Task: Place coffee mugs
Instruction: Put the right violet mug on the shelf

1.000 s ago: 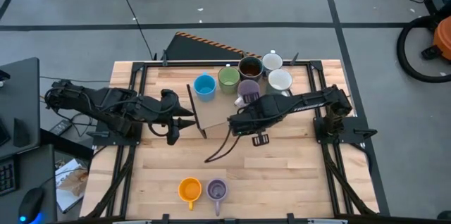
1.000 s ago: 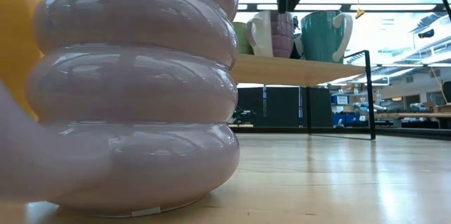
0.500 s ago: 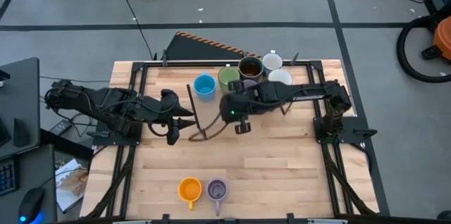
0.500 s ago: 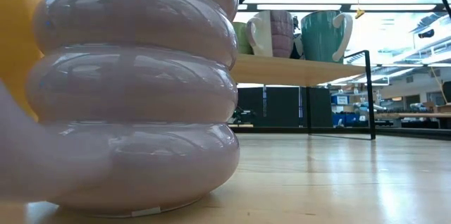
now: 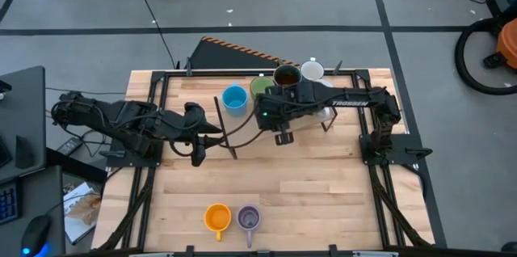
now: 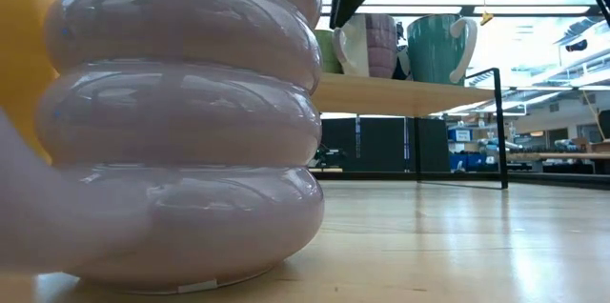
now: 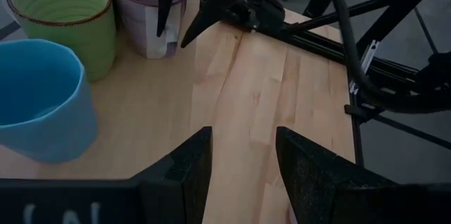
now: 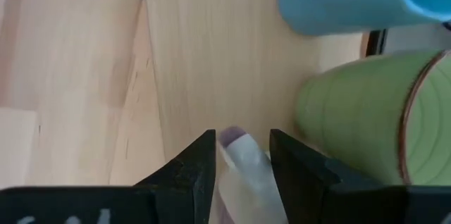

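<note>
A raised wooden shelf [image 5: 242,124] stands at the table's far side. On it stand the blue mug [image 5: 234,99], green mug [image 5: 260,87], dark brown mug [image 5: 287,76], two white mugs [image 5: 312,69] and a purple mug [image 7: 141,5] with a pale side. My right gripper [image 8: 243,139] is open and points down at that purple mug. Its fingers stand on either side of the mug's pale part [image 8: 239,164], beside the green mug [image 8: 359,118]. My left gripper [image 7: 243,136] waits open by the shelf's left end. An orange mug [image 5: 216,217] and a second purple mug [image 5: 249,218] stand near the near edge. My right gripper comes at the purple mug's pale part [image 8: 243,175] from above, one finger [image 7: 163,5] in front of the mug's wall and the other beside it. I cannot tell whether the fingers touch it. The mug stands upright on the shelf.
The shelf's thin black legs [image 5: 226,128] stand between the two arms. The ribbed purple mug [image 6: 181,122] and the orange one [image 6: 19,65] fill the low view's left. Bare wood [image 5: 307,184] lies between the shelf and the near mugs. Black frame rails [image 5: 161,87] border the table.
My right gripper has swung from over the table's middle toward the far edge and the left, onto the shelf, and has come beside the purple mug. The mugs on the shelf have stayed where they were.
</note>
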Available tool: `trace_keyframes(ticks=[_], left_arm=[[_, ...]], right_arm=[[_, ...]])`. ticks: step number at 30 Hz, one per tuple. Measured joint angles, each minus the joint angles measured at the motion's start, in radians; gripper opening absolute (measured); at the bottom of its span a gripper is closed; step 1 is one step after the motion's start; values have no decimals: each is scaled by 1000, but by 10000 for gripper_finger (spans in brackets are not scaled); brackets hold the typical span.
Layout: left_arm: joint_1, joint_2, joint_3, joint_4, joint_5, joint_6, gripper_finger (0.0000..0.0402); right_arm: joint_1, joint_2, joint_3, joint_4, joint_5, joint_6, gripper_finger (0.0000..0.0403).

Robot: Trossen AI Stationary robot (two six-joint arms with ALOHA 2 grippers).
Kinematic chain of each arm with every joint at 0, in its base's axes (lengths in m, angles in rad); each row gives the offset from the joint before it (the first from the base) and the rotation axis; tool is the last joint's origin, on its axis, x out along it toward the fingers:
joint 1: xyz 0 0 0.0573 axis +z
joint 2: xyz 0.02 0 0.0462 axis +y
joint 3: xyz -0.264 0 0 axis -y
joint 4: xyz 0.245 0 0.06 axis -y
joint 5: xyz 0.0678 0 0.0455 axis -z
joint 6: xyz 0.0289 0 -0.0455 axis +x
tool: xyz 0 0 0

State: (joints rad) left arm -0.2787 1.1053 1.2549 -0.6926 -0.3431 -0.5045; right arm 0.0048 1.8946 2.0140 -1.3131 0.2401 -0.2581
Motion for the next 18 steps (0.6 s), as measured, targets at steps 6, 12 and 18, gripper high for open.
trace_keyframes(ticks=[6, 12, 18], left_arm=[[0, 0, 0, 0, 0, 0, 164], [0, 0, 0, 0, 0, 0, 164], [0, 0, 0, 0, 0, 1, 164]], right_arm=[[-5, 0, 0, -46, -25, -9, 139], [4, 0, 0, -96, -27, -23, 139], [24, 0, 0, -179, -27, -8, 139]])
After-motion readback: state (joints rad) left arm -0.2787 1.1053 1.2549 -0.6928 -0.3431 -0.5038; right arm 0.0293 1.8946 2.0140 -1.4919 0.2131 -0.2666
